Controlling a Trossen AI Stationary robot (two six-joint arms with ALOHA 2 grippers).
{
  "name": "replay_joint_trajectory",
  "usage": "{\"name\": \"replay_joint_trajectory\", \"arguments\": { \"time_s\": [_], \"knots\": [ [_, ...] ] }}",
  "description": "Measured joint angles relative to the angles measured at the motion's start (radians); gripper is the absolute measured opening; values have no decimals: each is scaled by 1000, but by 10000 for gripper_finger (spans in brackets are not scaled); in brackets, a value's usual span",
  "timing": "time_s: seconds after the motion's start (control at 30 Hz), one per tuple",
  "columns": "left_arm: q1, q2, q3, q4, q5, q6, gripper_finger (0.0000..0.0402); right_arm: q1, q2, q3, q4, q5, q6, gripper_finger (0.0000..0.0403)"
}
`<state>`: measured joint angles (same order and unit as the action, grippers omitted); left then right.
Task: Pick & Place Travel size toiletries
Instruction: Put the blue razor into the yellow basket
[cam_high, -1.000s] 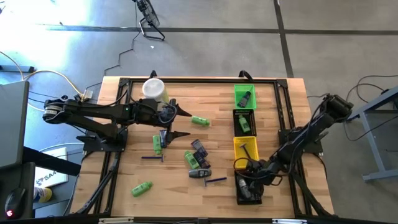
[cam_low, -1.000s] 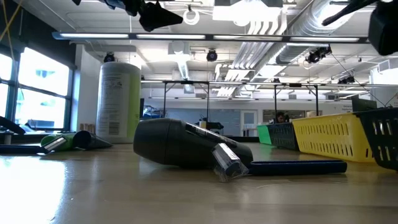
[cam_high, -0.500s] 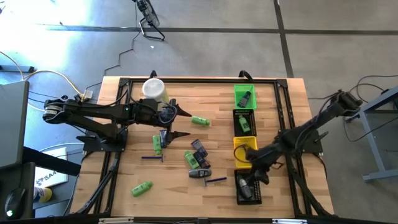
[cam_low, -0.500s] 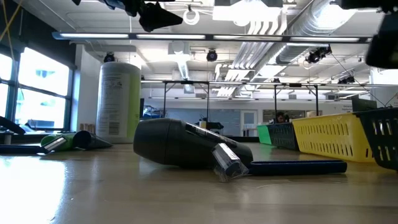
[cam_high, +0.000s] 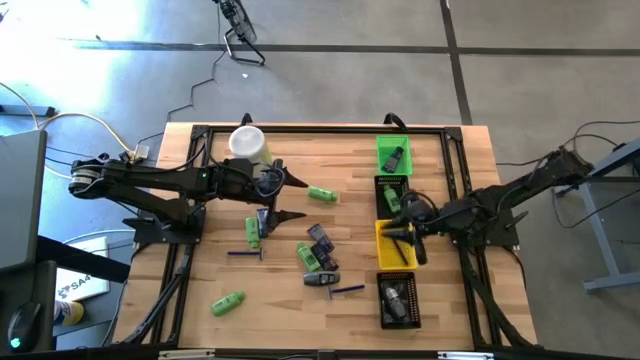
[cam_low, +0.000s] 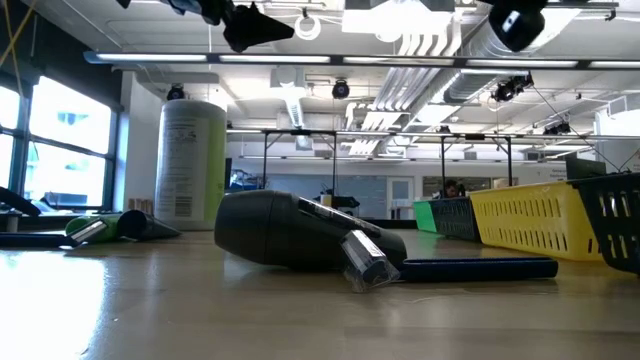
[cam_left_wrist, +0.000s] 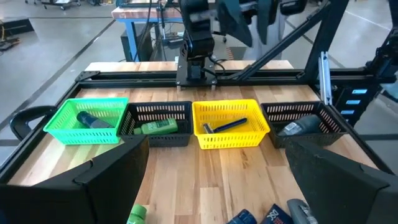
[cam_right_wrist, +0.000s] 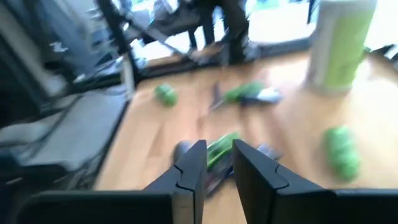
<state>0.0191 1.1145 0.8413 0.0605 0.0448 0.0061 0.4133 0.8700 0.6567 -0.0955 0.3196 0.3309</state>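
Observation:
The travel size toiletries lie loose on the wooden table. They include a green bottle (cam_high: 322, 194), another (cam_high: 228, 302), a cluster of dark tubes (cam_high: 318, 255) and a blue stick (cam_high: 348, 290). Others lie in the row of bins at the right. My left gripper (cam_high: 293, 197) hangs wide open above the table's middle, its fingers (cam_left_wrist: 93, 186) far apart and touching nothing. My right gripper (cam_high: 402, 228) hovers over the yellow bin (cam_high: 393, 243). Its fingers (cam_right_wrist: 193, 168) are nearly together, with a narrow empty gap between them.
A tall pale-green canister (cam_high: 247, 143) stands at the far left of the table. Four bins line the right side, from far to near: green (cam_left_wrist: 90, 121), black (cam_left_wrist: 158, 118), yellow (cam_left_wrist: 230, 124), black (cam_left_wrist: 305, 121). A black frame rail (cam_high: 320, 128) runs around the table.
My right gripper has risen out of the near black bin and gone toward the table's far edge. It now hangs over the yellow bin.

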Motion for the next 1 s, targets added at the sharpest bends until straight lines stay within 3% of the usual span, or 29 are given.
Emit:
{"name": "replay_joint_trajectory", "arguments": {
  "time_s": [0.2, 0.9, 1.0],
  "knots": [
    [0, 0, 0, -2, 0, -64, 369, -40, 1, 0, 38, 51, -163, 64],
    [0, 0, 0, -1, -3, -64, 369, -90, 13, 0, 32, 49, -216, 64],
    [0, 4, 0, 44, -41, -64, 369, -95, 13, 0, 31, 48, -253, 64]
  ]
}}
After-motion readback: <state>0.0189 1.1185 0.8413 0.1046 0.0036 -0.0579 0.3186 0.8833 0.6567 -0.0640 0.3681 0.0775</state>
